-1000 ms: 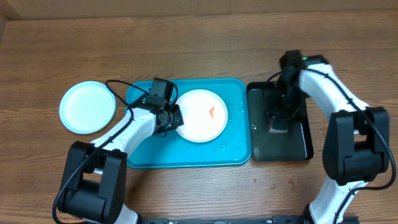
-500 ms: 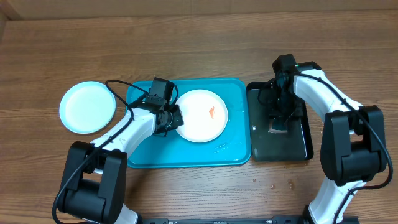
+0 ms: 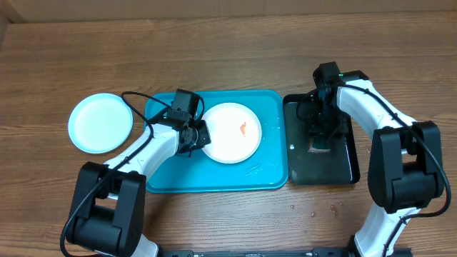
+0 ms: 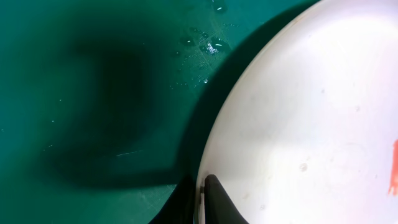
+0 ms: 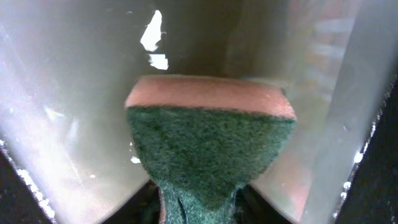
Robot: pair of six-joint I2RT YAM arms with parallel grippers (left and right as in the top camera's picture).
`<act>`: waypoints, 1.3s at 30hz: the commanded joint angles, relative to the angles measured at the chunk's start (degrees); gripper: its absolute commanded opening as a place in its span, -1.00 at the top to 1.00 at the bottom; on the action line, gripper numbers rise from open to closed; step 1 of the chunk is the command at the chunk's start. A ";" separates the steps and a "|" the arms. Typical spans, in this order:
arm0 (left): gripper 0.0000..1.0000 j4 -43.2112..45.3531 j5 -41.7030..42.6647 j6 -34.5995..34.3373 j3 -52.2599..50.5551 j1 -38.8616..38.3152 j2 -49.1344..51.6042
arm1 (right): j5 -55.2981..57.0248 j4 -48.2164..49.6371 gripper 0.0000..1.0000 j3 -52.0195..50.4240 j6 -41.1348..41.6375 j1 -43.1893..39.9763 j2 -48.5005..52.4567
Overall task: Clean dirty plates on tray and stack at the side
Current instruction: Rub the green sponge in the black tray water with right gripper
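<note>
On the tray (image 3: pixel 164 178), white plate (image 3: pixel 230 139) rim nipped by left pincer (image 3: pixel 198 135)

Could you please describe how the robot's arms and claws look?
Both arms have white links and black joints. The left arm carries a looping thin black cable; the right arm shows a small green light. The left claw and right claw are black.

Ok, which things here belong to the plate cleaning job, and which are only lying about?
Job:
- white plate with orange smear, rim pinched by the left gripper
- light blue plate on the table
- turquoise tray
- sponge in the right gripper
- black tray under the sponge

Lying about:
- small crumbs on the table
</note>
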 commanded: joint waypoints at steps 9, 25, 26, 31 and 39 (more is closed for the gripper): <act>0.66 -0.13 0.07 0.50 0.85 0.22 -0.59 | 0.74 -0.20 0.93 1.73 -0.09 -0.09 -1.44; 0.91 -0.11 0.04 0.48 0.87 0.26 -0.61 | 0.72 -6.38 0.93 5.53 -0.11 -0.09 -1.44; 0.92 -0.07 0.04 0.46 0.87 0.26 -0.61 | 0.72 -6.54 0.92 5.38 -0.11 -0.09 -1.44; 0.91 0.04 0.13 0.46 0.87 0.20 -0.61 | 0.68 -6.05 0.92 2.60 -0.02 -0.09 -1.44; 0.92 -0.39 0.17 0.50 0.87 0.33 -0.61 | 0.46 -5.25 0.93 1.51 0.76 -0.09 -1.44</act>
